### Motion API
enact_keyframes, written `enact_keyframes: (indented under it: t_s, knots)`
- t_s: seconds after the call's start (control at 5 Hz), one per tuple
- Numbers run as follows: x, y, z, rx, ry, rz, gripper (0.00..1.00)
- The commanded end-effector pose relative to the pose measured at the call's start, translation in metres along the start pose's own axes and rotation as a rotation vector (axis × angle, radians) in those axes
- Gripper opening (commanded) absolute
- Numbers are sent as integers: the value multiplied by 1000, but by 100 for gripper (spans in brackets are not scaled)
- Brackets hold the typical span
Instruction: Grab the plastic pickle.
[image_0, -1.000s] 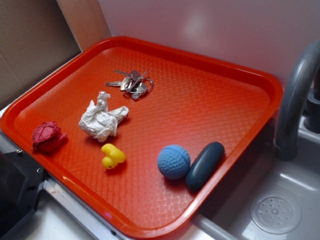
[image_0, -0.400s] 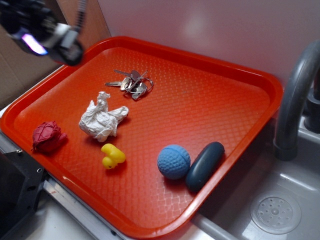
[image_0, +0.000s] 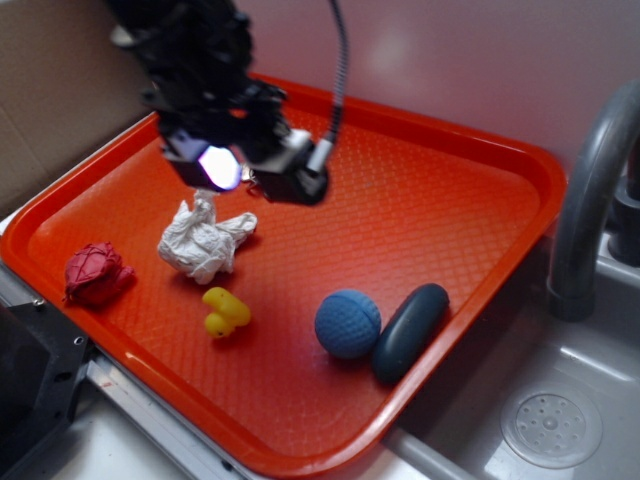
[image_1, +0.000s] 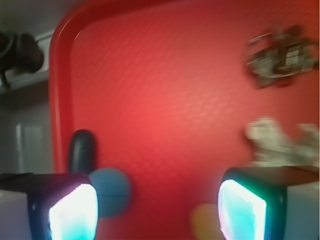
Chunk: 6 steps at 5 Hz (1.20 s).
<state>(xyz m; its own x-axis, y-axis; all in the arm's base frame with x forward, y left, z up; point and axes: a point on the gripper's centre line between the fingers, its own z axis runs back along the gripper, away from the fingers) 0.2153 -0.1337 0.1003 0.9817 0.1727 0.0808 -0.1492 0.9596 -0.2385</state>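
Observation:
The plastic pickle (image_0: 410, 331) is a dark navy capsule lying against the near right rim of the red tray (image_0: 440, 215), touching the light-blue dimpled ball (image_0: 347, 323). In the wrist view the pickle (image_1: 81, 151) lies along the tray's left rim, partly behind my left finger. My gripper (image_0: 250, 172) hovers high over the middle of the tray, well away from the pickle. Its jaws stand wide open and empty (image_1: 157, 212).
On the tray lie crumpled white paper (image_0: 203, 240), a yellow duck (image_0: 226, 311), a red netted lump (image_0: 95, 273) and keys (image_1: 277, 52), mostly hidden by the arm in the exterior view. A grey faucet (image_0: 590, 190) and sink drain (image_0: 551, 428) are on the right.
My arm has come into view from the upper left and moved right and down over the middle of the tray. The objects on the tray have not moved.

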Motion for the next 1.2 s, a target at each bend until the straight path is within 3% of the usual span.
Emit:
enact_keyframes:
  t_s: [0.0,0.4,0.8,1.0]
  knots:
    - [7,-21,-3,-31,-45,-82,100]
    - [7,-21,-3,-31,-45,-82,100]
    - [11,-53,-61,-85,16,-93,100]
    - [4,-67,-67,-113,50,-146,100]
